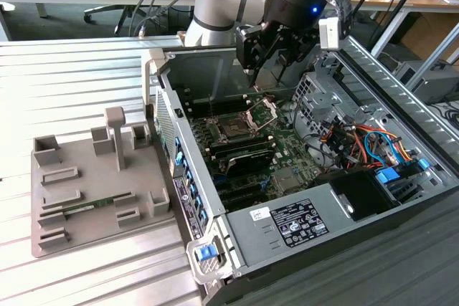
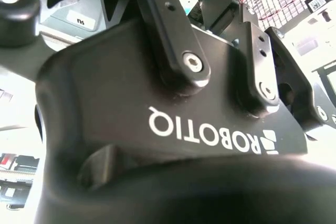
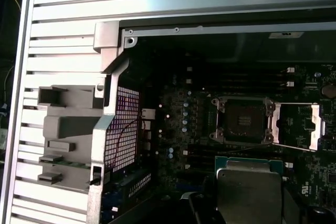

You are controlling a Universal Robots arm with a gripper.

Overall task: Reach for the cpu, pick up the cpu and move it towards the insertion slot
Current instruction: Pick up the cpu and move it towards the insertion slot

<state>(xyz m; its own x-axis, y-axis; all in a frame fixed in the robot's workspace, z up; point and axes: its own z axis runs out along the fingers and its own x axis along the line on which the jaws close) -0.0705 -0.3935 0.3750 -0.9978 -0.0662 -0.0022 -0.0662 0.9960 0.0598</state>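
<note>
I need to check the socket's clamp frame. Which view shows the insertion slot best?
The first wrist view: the insertion slot lies open and unobstructed, clamp frame swung aside. The exterior view shows it farther off, below the gripper.

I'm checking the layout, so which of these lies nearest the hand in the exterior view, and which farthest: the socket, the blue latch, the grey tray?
1. Socket: almost under the hand, inside the case.
2. Grey tray: outside the case, at the exterior view's left.
3. Blue latch: on the case's near corner.
</note>
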